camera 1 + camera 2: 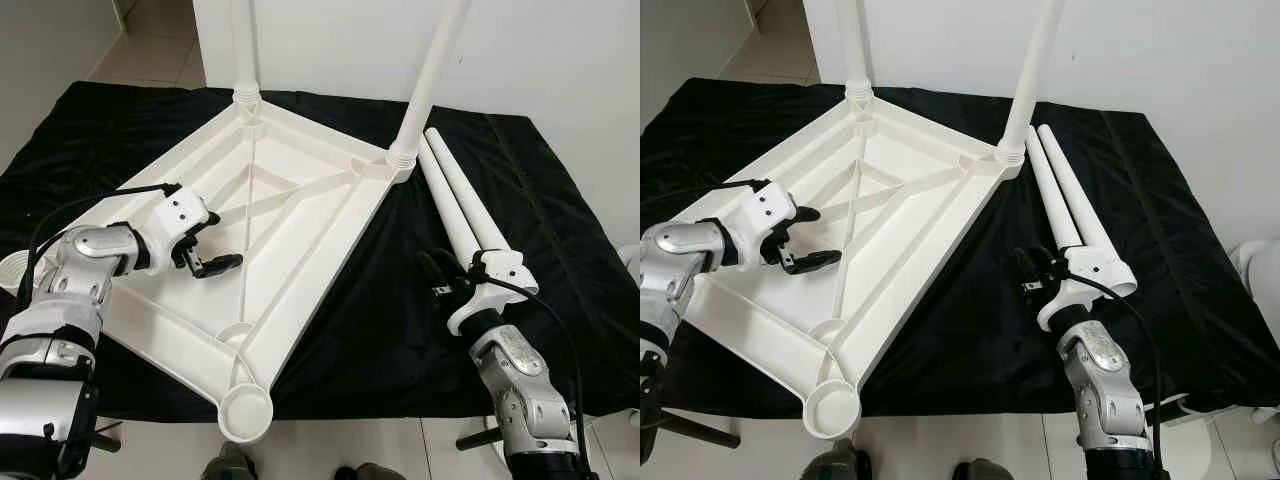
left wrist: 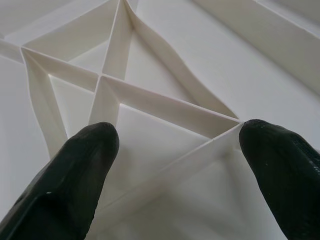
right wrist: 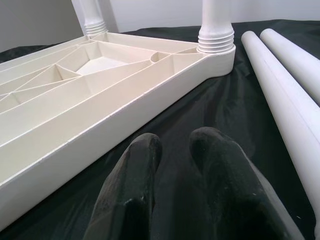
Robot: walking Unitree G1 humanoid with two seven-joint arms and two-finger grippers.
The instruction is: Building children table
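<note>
Two loose legs point(image 1: 458, 205) beside upturned tabletop point(image 1: 300, 230); black cloth point(image 1: 400, 320) beneath.

The upturned table top point(image 1: 300, 215) is showing as smooth white moulded plastic with a faint satin sheen, its inner ribs point(image 2: 165, 107) looking thin and matt. The two screwed-in legs point(image 1: 425, 85) and the two loose legs point(image 1: 460, 205) lying just beside the table top are presenting the same smooth, slightly glossy white plastic. Under the table top, a black cloth point(image 1: 380, 330) is lying matt and softly wrinkled. The left gripper point(image 2: 180, 145) fingers point(image 2: 82, 165) are appearing as dull black rubbery material; the right gripper point(image 3: 175, 150) is looking alike. Both arms are reading as brushed silver metal with white plastic wrist housings point(image 1: 185, 212).
</note>
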